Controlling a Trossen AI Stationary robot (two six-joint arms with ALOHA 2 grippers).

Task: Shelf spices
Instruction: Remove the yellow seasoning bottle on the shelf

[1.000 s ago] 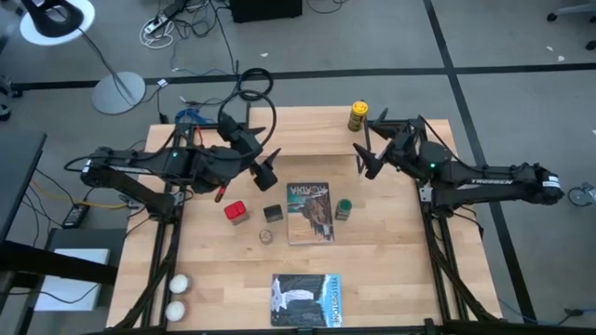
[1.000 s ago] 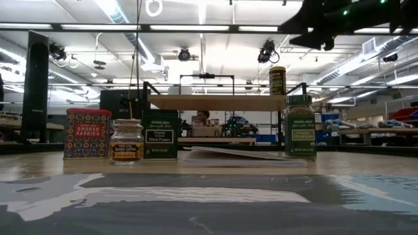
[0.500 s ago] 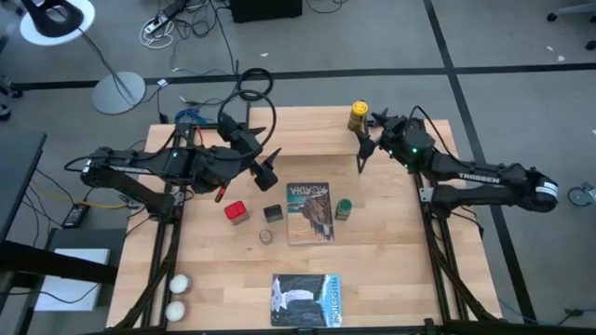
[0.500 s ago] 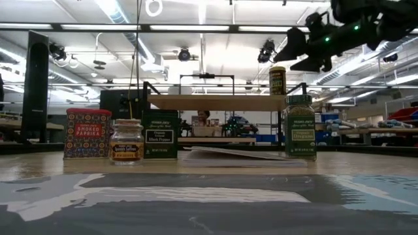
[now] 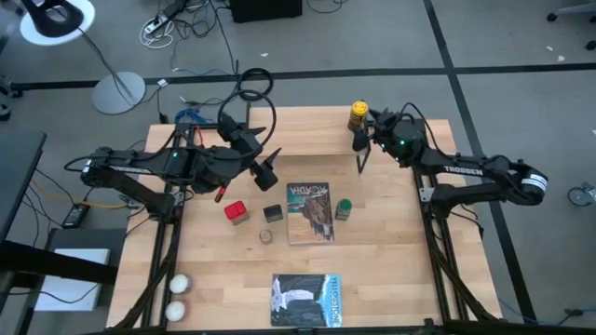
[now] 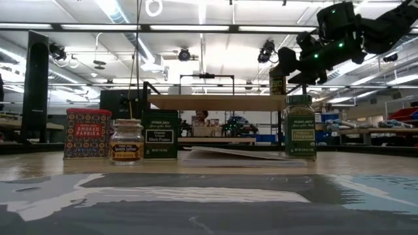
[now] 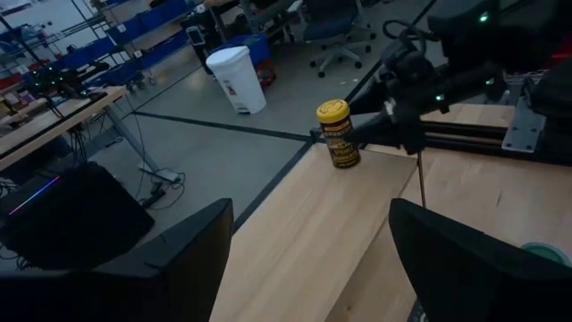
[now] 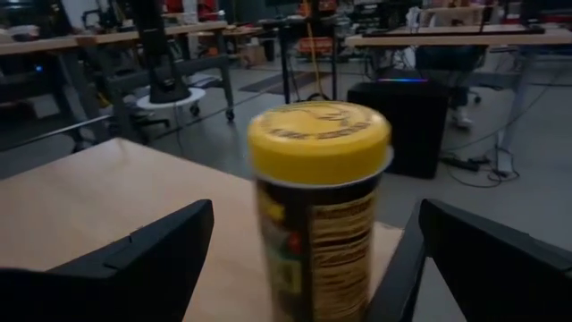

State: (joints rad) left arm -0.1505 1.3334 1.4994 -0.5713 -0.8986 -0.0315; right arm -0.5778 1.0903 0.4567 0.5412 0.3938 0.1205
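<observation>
The yellow-lidded jar [image 5: 358,116] stands on the far right end of the shelf [image 5: 312,144], a light-wood board on black legs [image 6: 215,102]. My right gripper [image 5: 361,147] is open and hovers just on the near side of this jar. In the right wrist view the jar [image 8: 318,206] fills the gap ahead of the open fingers, untouched. On the table below stand the red tin [image 5: 236,212], dark square tin [image 5: 272,213], tiny pale jar [image 5: 266,236] and green jar [image 5: 344,208]. My left gripper [image 5: 270,169] waits open over the shelf's left end.
One magazine [image 5: 310,212] lies flat between the dark tin and the green jar, and another [image 5: 306,300] lies at the near edge. Two white balls [image 5: 177,296] sit at the near left corner. The shelf's board is bare left of the yellow-lidded jar.
My right gripper has moved toward the table's far edge, coming down close to the yellow-lidded jar on the shelf. Its fingers have stayed open. The jar and the other spices have kept their places.
</observation>
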